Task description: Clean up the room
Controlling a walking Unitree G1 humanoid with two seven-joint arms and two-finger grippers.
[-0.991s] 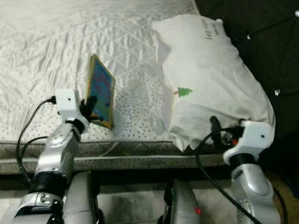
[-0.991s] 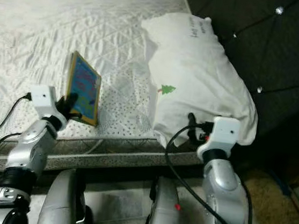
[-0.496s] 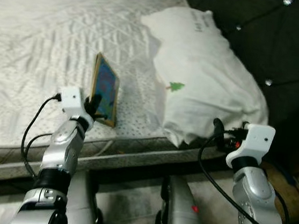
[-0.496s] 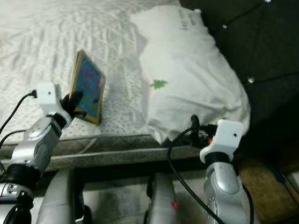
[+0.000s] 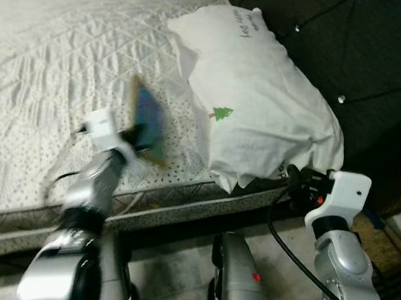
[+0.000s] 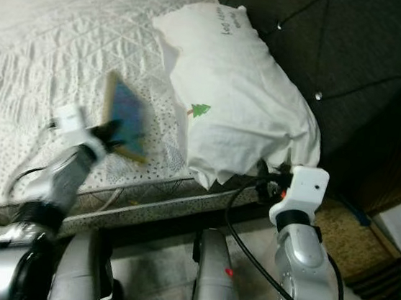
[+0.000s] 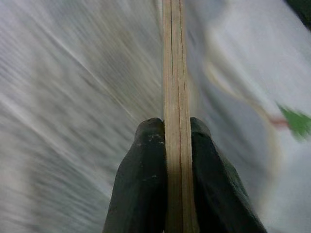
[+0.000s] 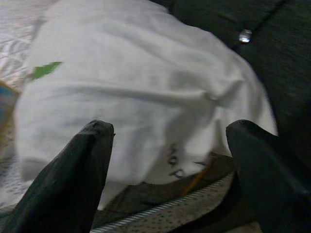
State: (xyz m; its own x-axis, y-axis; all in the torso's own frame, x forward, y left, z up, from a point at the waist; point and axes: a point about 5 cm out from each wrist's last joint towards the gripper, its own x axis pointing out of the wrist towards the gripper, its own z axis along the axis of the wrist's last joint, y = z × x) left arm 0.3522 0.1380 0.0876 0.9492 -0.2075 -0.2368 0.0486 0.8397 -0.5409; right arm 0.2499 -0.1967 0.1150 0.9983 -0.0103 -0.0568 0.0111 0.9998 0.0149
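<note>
Left end effector [image 7: 172, 160] pinching book [image 5: 148, 119] edge, above mattress [image 5: 45, 53]

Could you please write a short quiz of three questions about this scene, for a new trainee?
1. True or false: the left gripper is shut on the book.
2. What lies nearest the right gripper? A) the pillow B) the book C) the floor mat
3. Fill in: the pillow bears a small green ____ print.

Key: 1 true; 2 A; 3 tree.
</note>
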